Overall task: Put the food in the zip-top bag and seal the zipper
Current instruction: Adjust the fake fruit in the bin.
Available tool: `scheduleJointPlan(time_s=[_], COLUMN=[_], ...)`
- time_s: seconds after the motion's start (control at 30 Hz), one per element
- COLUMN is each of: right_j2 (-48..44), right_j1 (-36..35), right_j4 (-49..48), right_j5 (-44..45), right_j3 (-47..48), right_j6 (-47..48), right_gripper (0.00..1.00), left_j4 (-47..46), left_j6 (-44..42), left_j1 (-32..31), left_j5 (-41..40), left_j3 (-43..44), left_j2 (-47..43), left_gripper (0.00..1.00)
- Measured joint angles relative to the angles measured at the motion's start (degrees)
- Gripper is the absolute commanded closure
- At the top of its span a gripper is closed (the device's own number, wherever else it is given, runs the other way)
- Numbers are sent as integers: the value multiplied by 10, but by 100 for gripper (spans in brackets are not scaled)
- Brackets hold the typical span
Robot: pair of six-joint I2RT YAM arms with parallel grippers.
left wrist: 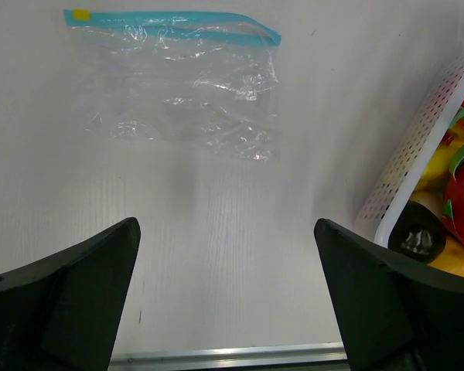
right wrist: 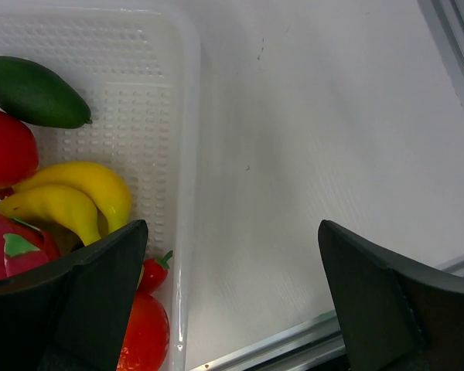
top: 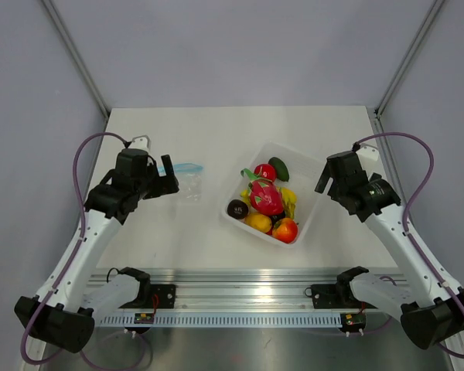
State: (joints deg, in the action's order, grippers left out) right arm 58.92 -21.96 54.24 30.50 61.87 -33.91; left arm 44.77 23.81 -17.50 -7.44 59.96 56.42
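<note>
The zip-top bag (left wrist: 178,85) lies flat and empty on the white table, its light blue zipper (left wrist: 178,17) along the far edge. My left gripper (left wrist: 226,228) hovers open just short of the bag (top: 189,184), nothing between its fingers. The food sits piled in a white perforated tray (top: 295,151): a pink dragon fruit (top: 266,197), a green fruit (right wrist: 35,93), yellow bananas (right wrist: 69,189), a dark brown piece (left wrist: 417,236) and a red-orange fruit (top: 284,229). My right gripper (right wrist: 232,228) stands open over the tray's right rim (right wrist: 179,116), holding nothing.
A metal rail (top: 247,282) runs along the table's near edge in front of both arm bases. Grey walls close in the table at the back and sides. Bare table lies between the bag and the tray.
</note>
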Motion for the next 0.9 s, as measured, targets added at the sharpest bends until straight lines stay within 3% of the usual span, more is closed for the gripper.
scheduleJointPlan(time_s=[0.47, 0.73, 0.9], right_j2=[-2, -44, 4], right_j1=[0, -19, -122], right_j4=[-13, -131, -162], right_j5=[-35, -298, -409], right_j3=[-9, -43, -24], right_j6=[19, 82, 103], right_gripper=[0, 1, 0], left_j4=[19, 6, 5], left_j6=[-3, -20, -24], left_j1=[0, 0, 0], left_j5=[21, 101, 115], left_j3=[0, -18, -24], left_j2=[12, 16, 22], left_gripper=[1, 1, 1])
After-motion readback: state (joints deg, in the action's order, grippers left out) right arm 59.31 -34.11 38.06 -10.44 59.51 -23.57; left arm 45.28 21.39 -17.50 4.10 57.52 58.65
